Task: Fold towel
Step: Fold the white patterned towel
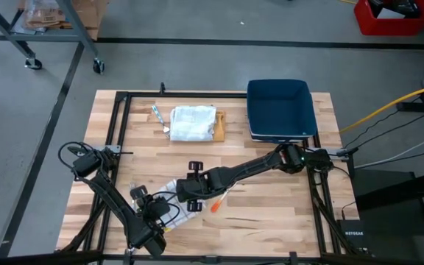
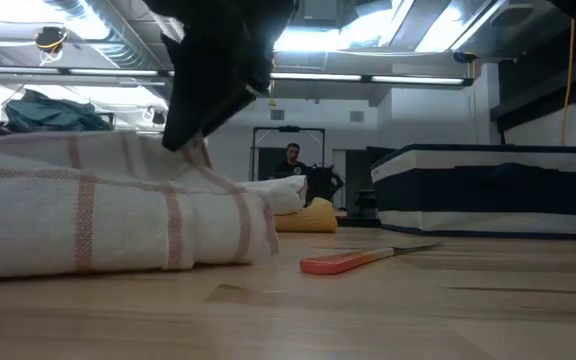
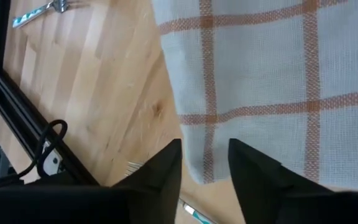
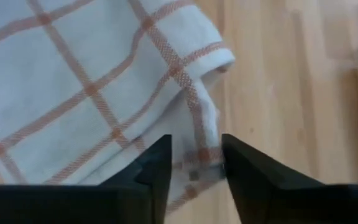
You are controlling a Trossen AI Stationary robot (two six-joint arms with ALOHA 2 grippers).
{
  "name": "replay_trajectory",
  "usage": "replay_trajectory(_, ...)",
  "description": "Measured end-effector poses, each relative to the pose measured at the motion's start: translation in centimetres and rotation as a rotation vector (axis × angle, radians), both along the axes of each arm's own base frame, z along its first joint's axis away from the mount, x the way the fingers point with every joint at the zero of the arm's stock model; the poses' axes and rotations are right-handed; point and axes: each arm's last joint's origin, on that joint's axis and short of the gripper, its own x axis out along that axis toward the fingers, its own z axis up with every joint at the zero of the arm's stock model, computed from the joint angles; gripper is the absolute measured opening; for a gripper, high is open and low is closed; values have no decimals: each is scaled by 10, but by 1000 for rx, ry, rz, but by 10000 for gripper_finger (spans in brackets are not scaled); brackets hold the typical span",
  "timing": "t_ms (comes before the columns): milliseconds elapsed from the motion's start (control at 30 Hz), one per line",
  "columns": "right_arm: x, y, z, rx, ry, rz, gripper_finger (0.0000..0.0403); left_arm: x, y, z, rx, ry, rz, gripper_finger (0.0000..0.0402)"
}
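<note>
Wood tabletop (image 1: 271, 206): wrist views show left gripper (image 3: 205, 163) and right gripper (image 4: 196, 158) parted over checked towel (image 3: 272, 81), hidden overhead.

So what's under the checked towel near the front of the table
Mostly bare wooden table. The checked towel lies folded on it, with both arms over it. An orange-handled tool lies beside it, not under. Whatever sits beneath the folds is covered, so I cannot tell.

Bright ceiling strip lights (image 2: 368, 30) glare white in the low view, leaving the arm (image 2: 218, 60) before them a dark, blurred silhouette. From above, light falls evenly on the table (image 1: 271, 213) with only soft shadows under the arms. The right wrist view is softly blurred, the towel (image 4: 73, 81) washed pale and fingers (image 3: 160, 174) nearly black.
</note>
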Motion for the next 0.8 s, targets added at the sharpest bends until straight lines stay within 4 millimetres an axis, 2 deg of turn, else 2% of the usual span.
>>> replay_trajectory(100, 0, -1, 1, -26, -10, -16, 166, -2, 2, 1, 20, 0, 24, 138)
replay_trajectory(200, 0, -2, 1, -47, -16, -28, 178, 0, 3, 2, 47, -59, 42, 140)
replay_trajectory(367, 2, -7, 1, -65, -25, -57, 181, 6, 9, 3, 94, -150, 68, 120)
replay_trajectory(467, 3, -7, 5, 6, -30, -71, 181, 11, 11, 3, 84, -165, 96, 106)
replay_trajectory(600, 3, -3, 5, 131, -9, -45, 182, 18, 3, -1, -14, -243, 102, 91)
replay_trajectory(800, 1, -2, -8, 148, 16, -33, 182, 18, -13, -12, -101, -277, 4, 75)
